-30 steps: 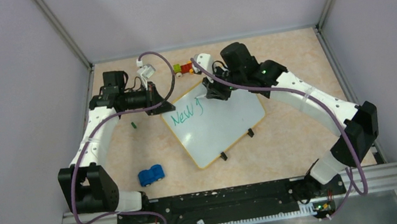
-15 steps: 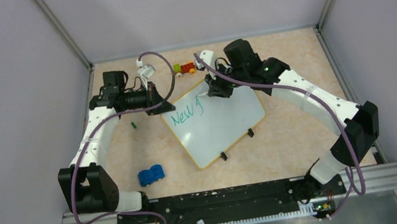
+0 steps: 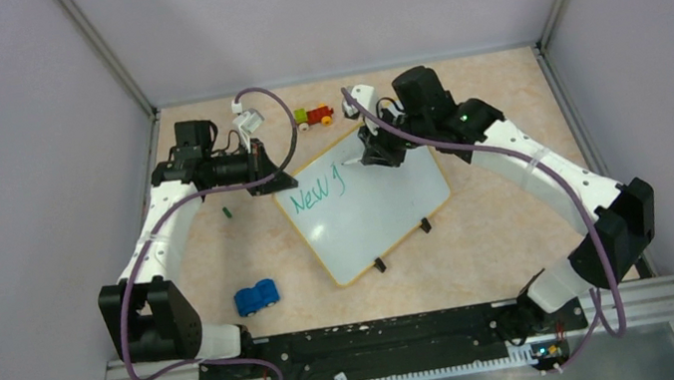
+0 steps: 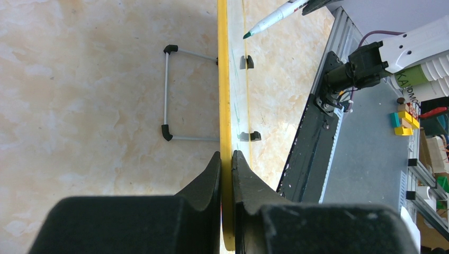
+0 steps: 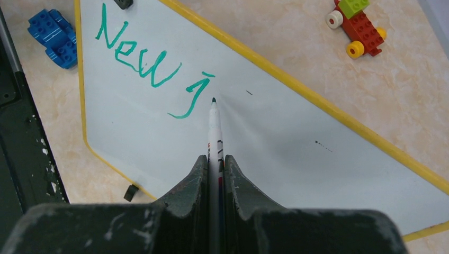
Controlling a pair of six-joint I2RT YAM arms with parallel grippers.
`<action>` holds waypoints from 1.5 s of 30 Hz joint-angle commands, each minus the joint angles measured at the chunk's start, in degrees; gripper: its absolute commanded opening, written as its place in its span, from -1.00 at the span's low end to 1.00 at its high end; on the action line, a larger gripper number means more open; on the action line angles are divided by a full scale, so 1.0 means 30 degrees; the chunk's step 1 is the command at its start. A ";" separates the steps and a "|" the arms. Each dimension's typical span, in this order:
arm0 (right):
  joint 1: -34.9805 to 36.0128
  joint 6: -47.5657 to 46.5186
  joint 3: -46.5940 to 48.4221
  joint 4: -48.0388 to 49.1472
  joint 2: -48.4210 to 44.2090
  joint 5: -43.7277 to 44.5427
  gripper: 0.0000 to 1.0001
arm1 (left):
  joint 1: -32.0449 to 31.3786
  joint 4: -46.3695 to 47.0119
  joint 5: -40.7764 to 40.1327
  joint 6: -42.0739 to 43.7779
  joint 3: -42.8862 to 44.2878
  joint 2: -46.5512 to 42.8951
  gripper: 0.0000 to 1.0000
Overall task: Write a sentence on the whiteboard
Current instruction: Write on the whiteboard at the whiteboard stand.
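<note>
The whiteboard lies tilted on the table, white with a yellow rim. My left gripper is shut on the rim at the board's left corner. The sentence reads "New j" in green. My right gripper is shut on a white marker. The marker's green tip is just right of the "j", close to the board surface; whether it touches does not show.
A blue toy car sits near the board's lower left. A red, yellow and green brick vehicle stands behind the board. A small green cap lies left of it. The board's wire stand sticks out underneath.
The right arm has shifted right and slightly back with the marker. The writing still reads "New j". The left arm has not moved.
</note>
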 commanded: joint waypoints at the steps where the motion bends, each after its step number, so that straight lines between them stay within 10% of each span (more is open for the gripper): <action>1: -0.0041 -0.0243 -0.0316 0.0526 -0.0338 -0.0258 -1.00 | -0.0473 -0.0302 -0.0179 0.1067 0.0222 0.0073 -1.00; 45: 0.0516 -0.0463 -0.1248 0.0847 -0.0348 0.0630 -1.00 | -0.0473 -0.0333 -0.0131 0.1149 0.0301 0.0173 -1.00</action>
